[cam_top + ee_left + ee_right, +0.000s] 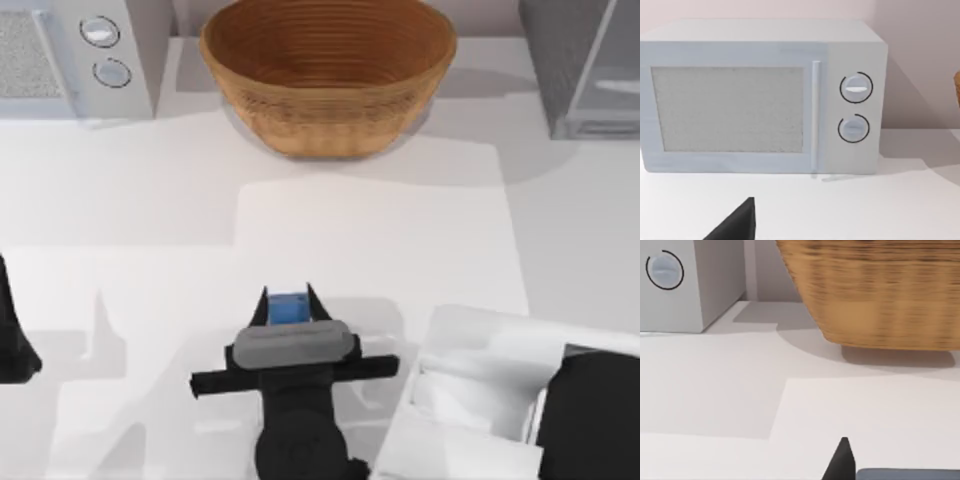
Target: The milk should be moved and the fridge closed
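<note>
The small blue-topped milk carton [288, 309] stands upright between the right gripper's [288, 305] dark fingers — apparently clamped — with the grey fridge [580, 65] far off at the table's back right.

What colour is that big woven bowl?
The bowl is golden-brown wicker, best seen from the top view.

No text, label, brand or number can be read anywhere. The white appliance [760, 95] at the table's far left carries two round knobs [856, 88] with plain pointer marks and no lettering.
</note>
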